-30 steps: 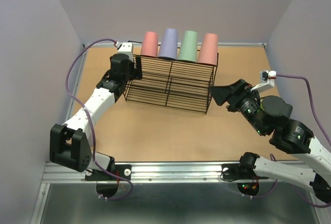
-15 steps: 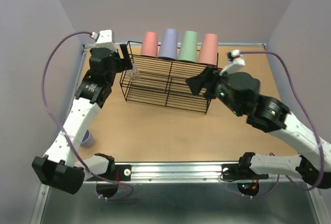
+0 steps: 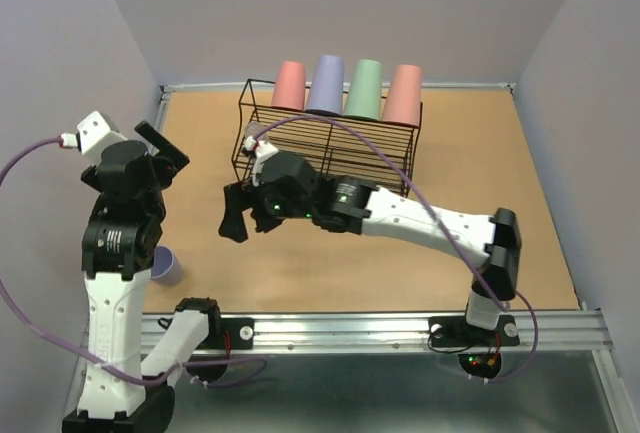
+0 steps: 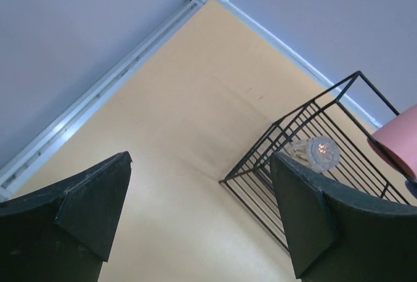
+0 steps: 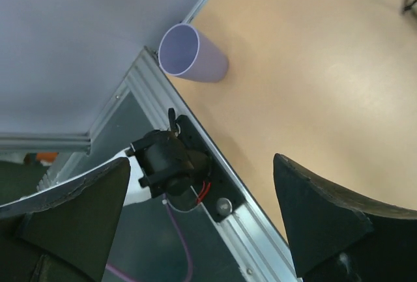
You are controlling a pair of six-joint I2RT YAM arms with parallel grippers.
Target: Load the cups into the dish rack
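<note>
The black wire dish rack (image 3: 330,158) stands at the back middle of the table. Four cups stand upside down along its far edge: pink (image 3: 289,85), lavender (image 3: 325,84), green (image 3: 364,89) and pink (image 3: 403,94). A small clear cup (image 4: 317,153) sits on the rack's left corner. Another lavender cup (image 3: 166,265) stands upright at the near left, also in the right wrist view (image 5: 192,54). My left gripper (image 3: 165,151) is raised left of the rack, open and empty (image 4: 200,165). My right gripper (image 3: 233,218) reaches across in front of the rack, open and empty (image 5: 202,165).
An aluminium rail (image 3: 350,328) runs along the table's near edge, with the left arm's base (image 5: 169,158) on it. Purple walls close in the left, back and right sides. The right arm's purple cable (image 3: 400,163) arcs over the rack.
The left gripper has pulled back from the rack's left end, up and to the left. The right arm has swung from the right side across to the near left. Both grippers opened wider.
</note>
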